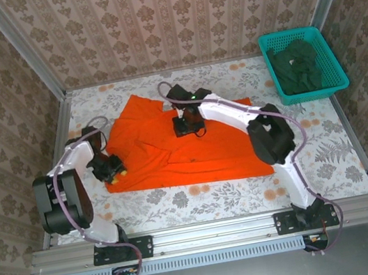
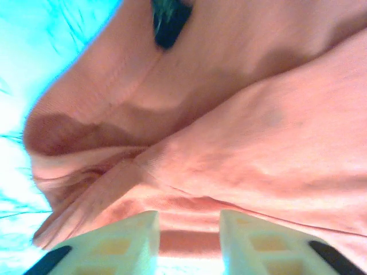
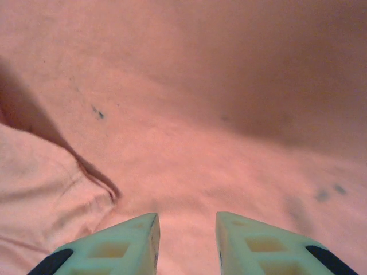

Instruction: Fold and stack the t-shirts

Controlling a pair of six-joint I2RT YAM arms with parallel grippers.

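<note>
Table (image 1: 201, 195), patterned top; the orange t-shirt (image 1: 194, 157) is lying spread across its middle, rumpled, one layer lapping over another along its left half.

- At the shirt's near left edge: the left gripper (image 2: 188, 213) is sitting low against bunched cloth. Its fingers are standing apart, released. A strip of orange is showing in the gap, and nothing is being pinched.
- Over the shirt's middle, toward its far side: the right gripper (image 3: 186, 215) is pointing down at flat cloth. Its fingers are also parted, released, with nothing between them. A raised fold is lying just left of it.
- Far right of the shirt, well apart from it: a teal mesh basket (image 1: 331, 88) is sitting by the back corner. It is holding dark green t-shirts (image 1: 297, 65), heaped and unfolded.
</note>
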